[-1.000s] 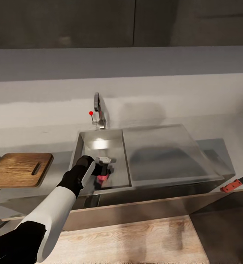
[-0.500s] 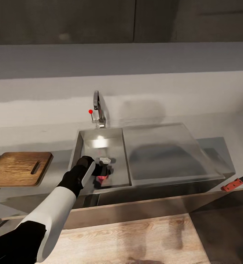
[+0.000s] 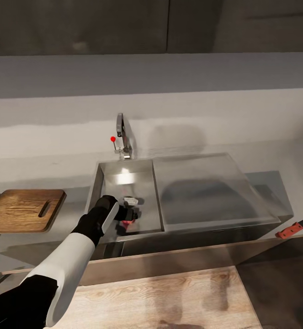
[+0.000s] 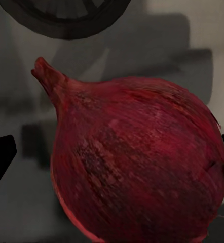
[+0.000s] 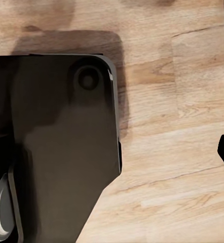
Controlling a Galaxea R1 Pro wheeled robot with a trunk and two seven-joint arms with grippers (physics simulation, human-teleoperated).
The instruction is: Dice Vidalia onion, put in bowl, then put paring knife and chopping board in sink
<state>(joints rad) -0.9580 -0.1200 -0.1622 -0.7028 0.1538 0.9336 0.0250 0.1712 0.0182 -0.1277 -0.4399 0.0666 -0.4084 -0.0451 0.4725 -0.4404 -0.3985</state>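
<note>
Fingers [image 4: 1, 154] of the left gripper [image 3: 129, 214] are standing wide around the onion [image 4: 142, 162] in the sink [image 3: 106, 176]; right gripper's jaws cannot be judged.

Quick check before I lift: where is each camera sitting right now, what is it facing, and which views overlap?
Head: on the head, looking down over the sink; the left arm reaches into the basin, chopping board left, paring knife right.
Left wrist: near the left end effector, facing the Vidalia onion close up; dark fingertips flank it, the drain beyond.
Right wrist: near the right end effector, facing the wood floor and a dark part of the robot's base.
Shared: head and left wrist both show the onion in the sink.
</note>
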